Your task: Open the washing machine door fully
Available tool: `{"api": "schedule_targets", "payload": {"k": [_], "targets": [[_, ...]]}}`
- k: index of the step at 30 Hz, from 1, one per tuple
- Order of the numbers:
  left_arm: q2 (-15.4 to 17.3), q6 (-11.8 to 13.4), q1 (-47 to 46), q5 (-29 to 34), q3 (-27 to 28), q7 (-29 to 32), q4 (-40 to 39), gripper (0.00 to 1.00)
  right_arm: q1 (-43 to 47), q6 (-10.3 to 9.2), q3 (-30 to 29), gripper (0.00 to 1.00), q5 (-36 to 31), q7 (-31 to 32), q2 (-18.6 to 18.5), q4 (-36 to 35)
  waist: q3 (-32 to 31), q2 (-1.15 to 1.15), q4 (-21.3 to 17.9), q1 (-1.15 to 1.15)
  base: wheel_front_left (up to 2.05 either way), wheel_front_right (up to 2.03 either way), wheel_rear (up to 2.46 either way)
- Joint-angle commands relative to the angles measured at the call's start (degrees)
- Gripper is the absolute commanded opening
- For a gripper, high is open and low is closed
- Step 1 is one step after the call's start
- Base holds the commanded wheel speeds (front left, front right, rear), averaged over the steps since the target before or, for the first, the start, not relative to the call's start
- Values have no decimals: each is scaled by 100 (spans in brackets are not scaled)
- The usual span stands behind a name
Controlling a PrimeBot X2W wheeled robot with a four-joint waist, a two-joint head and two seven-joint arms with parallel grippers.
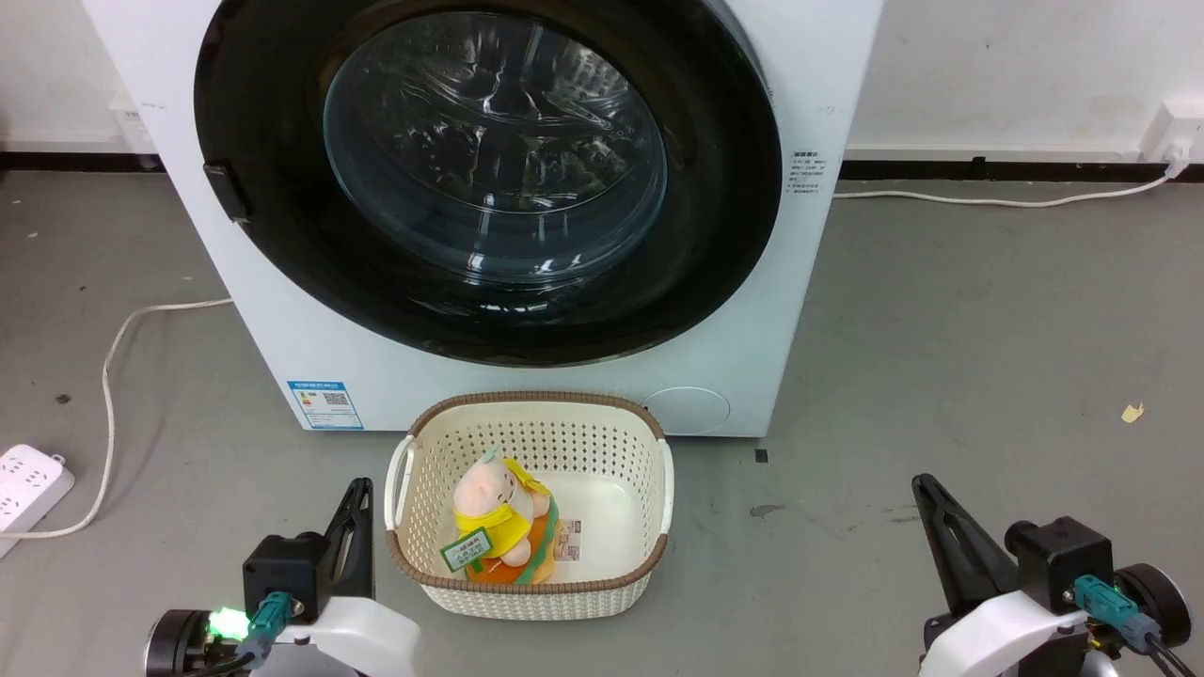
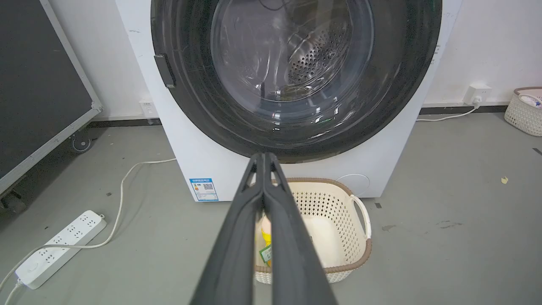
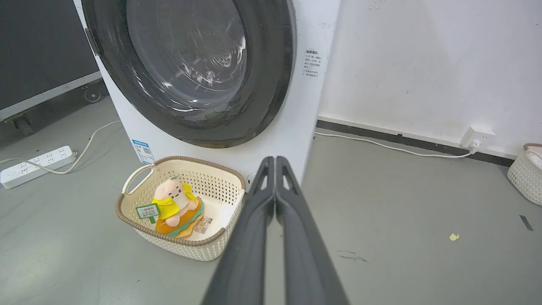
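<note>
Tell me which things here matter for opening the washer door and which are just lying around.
For the job: washing machine door, washing machine, left gripper, right gripper.
Lying about: basket, plush toy, power strip.

The white front-loading washing machine [image 1: 395, 381] is standing upright on the grey floor at its wall edge. Its round, glossy black washing machine door [image 1: 494, 150] is sitting shut, flush against the front, with the steel drum showing through the bulging clear glass.
</note>
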Motion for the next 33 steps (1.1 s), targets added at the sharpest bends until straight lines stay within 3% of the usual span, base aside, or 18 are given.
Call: {"api": "schedule_targets", "payload": {"k": [1, 33], "targets": [[7, 15, -87, 17, -1, 2, -23, 0, -69, -4, -4, 0, -36, 3, 29, -28, 0, 0, 0, 0, 0, 0, 0], [7, 15, -87, 17, -1, 2, -23, 0, -69, -4, -4, 0, -36, 3, 29, -28, 0, 0, 0, 0, 0, 0, 0]]}}
